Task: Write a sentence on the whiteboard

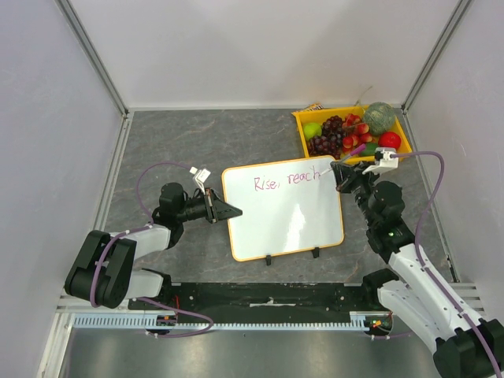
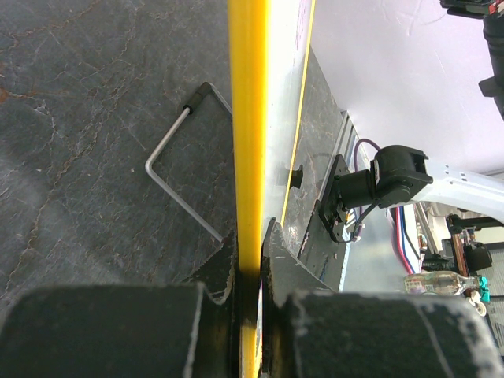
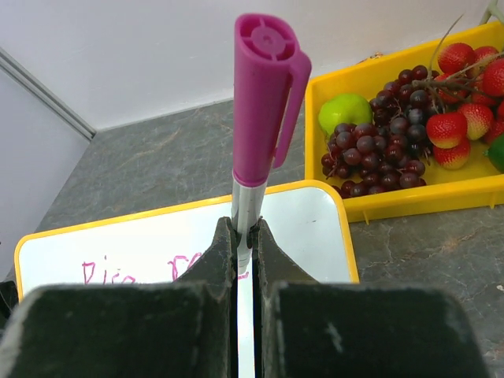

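Note:
The whiteboard (image 1: 287, 220) stands propped at a slant mid-table, white with an orange-yellow rim and two black clips on its near edge. The sentence (image 1: 287, 179) is one pinkish-red line near the far edge, reading "Rise, reach". My left gripper (image 1: 228, 210) is shut on the board's left rim, seen edge-on as a yellow strip (image 2: 248, 118) between the fingers (image 2: 250, 244). My right gripper (image 1: 340, 175) sits at the board's far right corner, shut on a marker (image 3: 264, 94) with a silver barrel and magenta cap. The board (image 3: 118, 236) and part of the writing (image 3: 102, 272) show below it; the marker's tip is hidden.
A yellow fruit tray (image 1: 303, 126) with grapes, strawberries, a lime and an apple stands at the back right, right behind the right gripper; it also shows in the right wrist view (image 3: 409, 201). A bent wire stand (image 2: 177, 153) lies under the board. White walls enclose the table.

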Controlling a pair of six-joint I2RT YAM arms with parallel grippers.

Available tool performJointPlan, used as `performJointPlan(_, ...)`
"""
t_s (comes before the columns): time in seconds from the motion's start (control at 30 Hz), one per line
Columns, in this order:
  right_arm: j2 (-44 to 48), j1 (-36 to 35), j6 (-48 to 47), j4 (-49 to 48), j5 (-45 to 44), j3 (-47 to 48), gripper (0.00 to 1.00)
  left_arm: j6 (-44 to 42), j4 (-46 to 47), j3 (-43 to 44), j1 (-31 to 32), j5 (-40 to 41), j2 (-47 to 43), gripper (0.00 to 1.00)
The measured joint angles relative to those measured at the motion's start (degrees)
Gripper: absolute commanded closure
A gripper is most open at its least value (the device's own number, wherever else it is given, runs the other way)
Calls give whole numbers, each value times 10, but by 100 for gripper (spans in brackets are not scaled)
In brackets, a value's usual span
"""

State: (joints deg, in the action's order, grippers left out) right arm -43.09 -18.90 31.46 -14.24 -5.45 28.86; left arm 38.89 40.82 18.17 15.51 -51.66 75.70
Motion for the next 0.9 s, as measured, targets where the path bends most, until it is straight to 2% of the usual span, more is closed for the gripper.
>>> performJointPlan(0.9, -43, -3, -11, 10, 70, -6, 100, 0, 0, 0, 0, 0, 0, 98)
